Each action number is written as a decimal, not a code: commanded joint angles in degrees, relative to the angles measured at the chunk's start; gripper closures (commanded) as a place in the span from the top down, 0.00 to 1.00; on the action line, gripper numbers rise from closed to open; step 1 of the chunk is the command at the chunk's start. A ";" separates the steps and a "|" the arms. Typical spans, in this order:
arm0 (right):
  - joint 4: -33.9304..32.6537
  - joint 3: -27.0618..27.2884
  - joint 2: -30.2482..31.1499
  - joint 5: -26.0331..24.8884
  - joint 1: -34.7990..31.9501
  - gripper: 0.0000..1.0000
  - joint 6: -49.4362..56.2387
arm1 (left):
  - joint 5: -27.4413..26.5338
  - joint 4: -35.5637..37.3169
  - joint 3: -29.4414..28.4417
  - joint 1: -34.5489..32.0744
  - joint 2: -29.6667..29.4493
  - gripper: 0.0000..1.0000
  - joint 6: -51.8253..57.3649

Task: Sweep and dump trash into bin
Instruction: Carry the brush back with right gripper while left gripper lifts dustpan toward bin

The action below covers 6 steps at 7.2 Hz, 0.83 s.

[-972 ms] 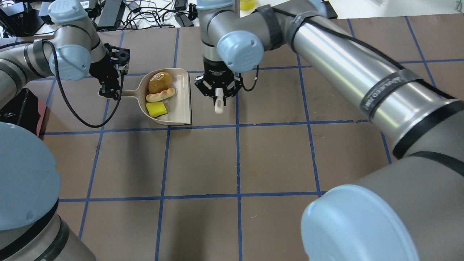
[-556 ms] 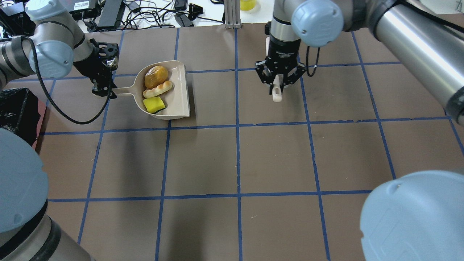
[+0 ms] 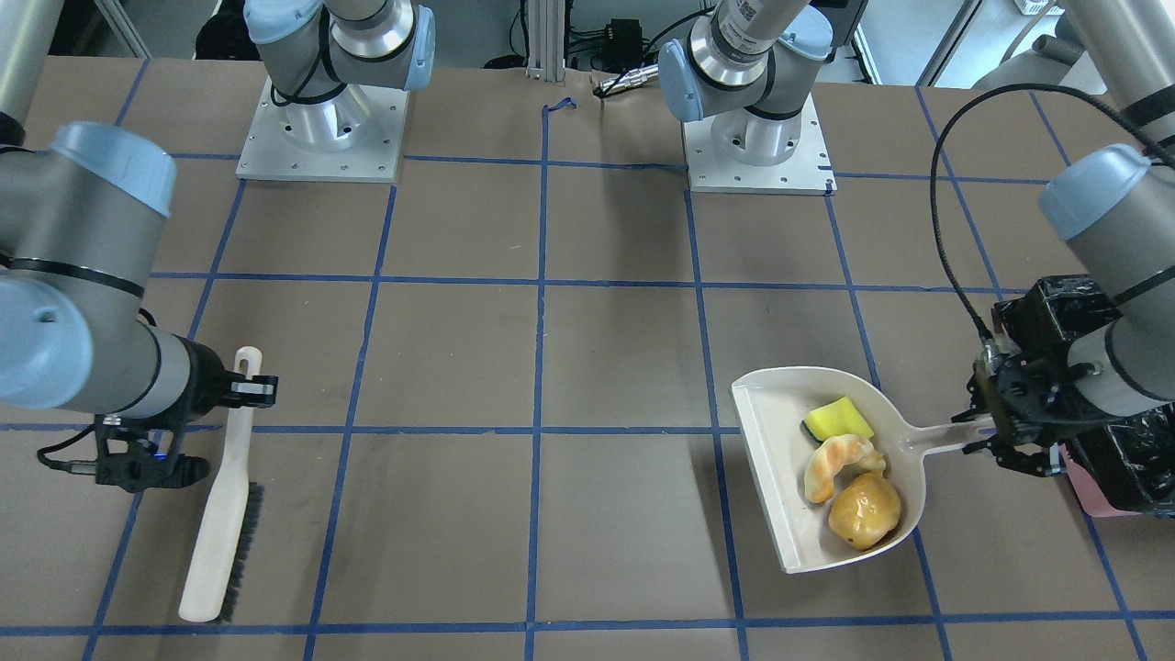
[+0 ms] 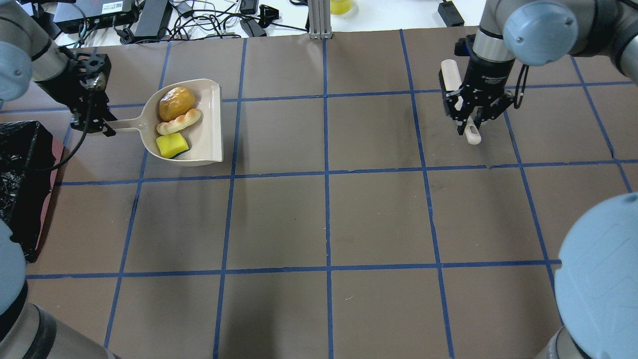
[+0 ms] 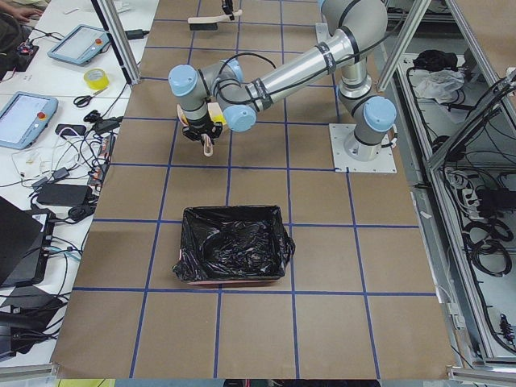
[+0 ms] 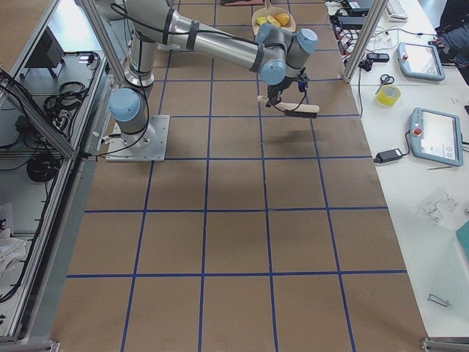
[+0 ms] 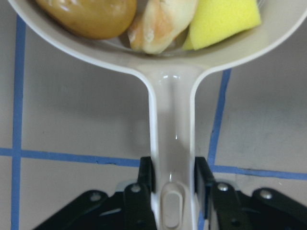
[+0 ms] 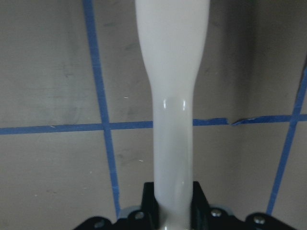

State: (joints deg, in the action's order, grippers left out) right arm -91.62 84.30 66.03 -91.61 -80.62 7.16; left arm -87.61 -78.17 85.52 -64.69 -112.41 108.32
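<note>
The left end effector [image 4: 102, 127] is clamped on the tip of the dustpan [image 4: 211, 130] handle, with 1 finger on each side of it in the left wrist view. The pan's long axis runs across the tabletop [image 4: 329, 219]. Its handle points toward the robot's left and its open mouth faces the robot's right. The pan is held up clear of the surface.

All 3 pieces of trash sit in the pan, bunched against the curved back wall by the handle. The golden-brown lump [image 4: 176, 103] is farthest from the robot, the croissant [image 4: 178, 122] is in the middle, and the yellow-green wedge [image 4: 172, 145] is nearest. The croissant lies lengthwise roughly along the pan's axis, slightly slanted, touching the lump.

The bin [image 4: 15, 149] stands at the tabletop's left end, closer to the robot than the pan. It is near the left end effector, but the pan is not over it. The black liner gapes upward, and a strip of pink shows along its side.

Well apart on the robot's right, the right end effector [image 4: 471, 127] is closed around the handle of a brush [image 3: 220, 514]. The brush is held roughly level and clear of the tabletop, its bristled head pointing away from the robot.
</note>
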 commanded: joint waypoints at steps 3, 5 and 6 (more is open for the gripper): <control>-9.95 8.75 1.37 -1.64 10.99 0.01 15.40 | -0.28 -15.28 -11.20 16.75 1.85 0.00 20.04; -12.17 10.18 1.12 -1.82 11.89 0.01 16.31 | -4.22 -21.31 -21.41 22.30 -0.60 0.00 30.94; -12.27 10.27 1.11 -3.30 11.89 0.01 15.96 | -5.89 -21.32 -23.45 23.37 -1.57 0.00 34.82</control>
State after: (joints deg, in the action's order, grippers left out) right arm -103.24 94.16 67.22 -93.73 -68.94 23.07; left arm -91.41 -98.25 65.88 -43.40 -112.74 137.66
